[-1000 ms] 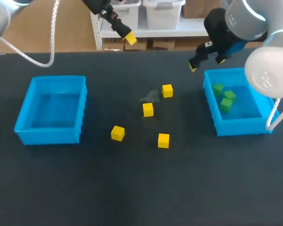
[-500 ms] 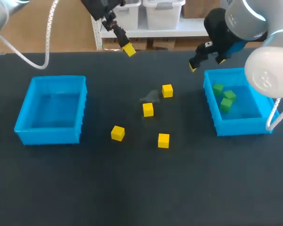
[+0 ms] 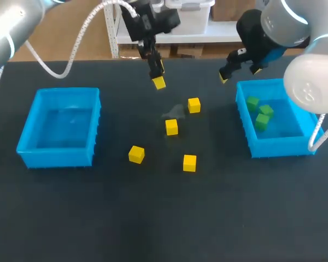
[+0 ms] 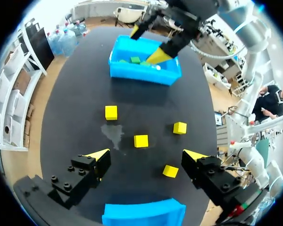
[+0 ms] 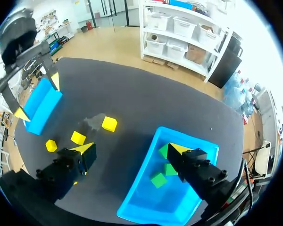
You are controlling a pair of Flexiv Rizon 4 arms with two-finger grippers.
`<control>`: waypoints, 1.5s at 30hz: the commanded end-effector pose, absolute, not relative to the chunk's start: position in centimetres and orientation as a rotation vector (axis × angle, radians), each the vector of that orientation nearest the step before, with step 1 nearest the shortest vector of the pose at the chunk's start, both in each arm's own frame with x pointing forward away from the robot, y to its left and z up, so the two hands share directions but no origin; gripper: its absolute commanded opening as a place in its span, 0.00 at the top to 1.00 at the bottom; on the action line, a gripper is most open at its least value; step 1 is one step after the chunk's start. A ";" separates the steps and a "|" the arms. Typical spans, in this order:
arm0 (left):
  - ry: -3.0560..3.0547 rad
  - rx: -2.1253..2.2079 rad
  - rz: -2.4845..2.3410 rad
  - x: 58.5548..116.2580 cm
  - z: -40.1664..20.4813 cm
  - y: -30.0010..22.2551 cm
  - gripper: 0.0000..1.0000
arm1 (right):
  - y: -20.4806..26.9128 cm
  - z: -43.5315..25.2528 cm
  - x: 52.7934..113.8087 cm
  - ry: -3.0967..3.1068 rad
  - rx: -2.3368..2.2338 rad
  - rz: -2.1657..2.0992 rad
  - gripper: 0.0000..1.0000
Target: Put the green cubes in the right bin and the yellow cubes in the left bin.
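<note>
Overhead: four yellow cubes [image 3: 171, 127] loose at the middle of the dark tabletop [image 3: 153, 218], three green cubes [image 3: 262, 121] inside the right bin [image 3: 273, 146], the left bin [image 3: 57, 158] well apart at the opposite side. Above the far middle, just beyond the nearest yellow cube, the left gripper [image 3: 158, 79].

Left wrist: fingers spread wide, gripping nothing; yellow cubes on the tabletop below and ahead, right bin farther on.

Right wrist: the right gripper [image 5: 131, 149] likewise open and empty, over the right bin's edge, green cubes beside one finger.
</note>
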State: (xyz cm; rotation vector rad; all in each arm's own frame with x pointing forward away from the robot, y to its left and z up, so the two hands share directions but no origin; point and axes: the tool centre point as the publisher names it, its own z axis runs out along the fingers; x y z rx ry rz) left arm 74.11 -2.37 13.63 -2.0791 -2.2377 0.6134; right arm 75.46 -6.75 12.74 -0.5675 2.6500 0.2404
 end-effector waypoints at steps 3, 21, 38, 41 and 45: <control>-2.016 -1.994 0.507 74.5 12.0 -3.0 0.00 | -6.8 12.8 75.4 2.650 -0.568 0.241 0.00; -2.033 -1.915 0.478 72.1 8.4 -3.7 0.00 | -6.8 12.8 75.4 2.650 -0.568 0.241 0.00; -2.166 -1.754 0.695 71.7 8.0 -3.4 0.00 | -6.8 12.8 75.4 2.650 -0.568 0.241 0.00; -2.147 -1.775 0.632 71.5 7.7 -3.5 0.00 | -6.8 12.8 75.4 2.650 -0.568 0.241 0.00; -2.150 -1.793 0.540 71.3 7.4 -3.6 0.00 | -6.8 12.8 75.4 2.650 -0.568 0.241 0.00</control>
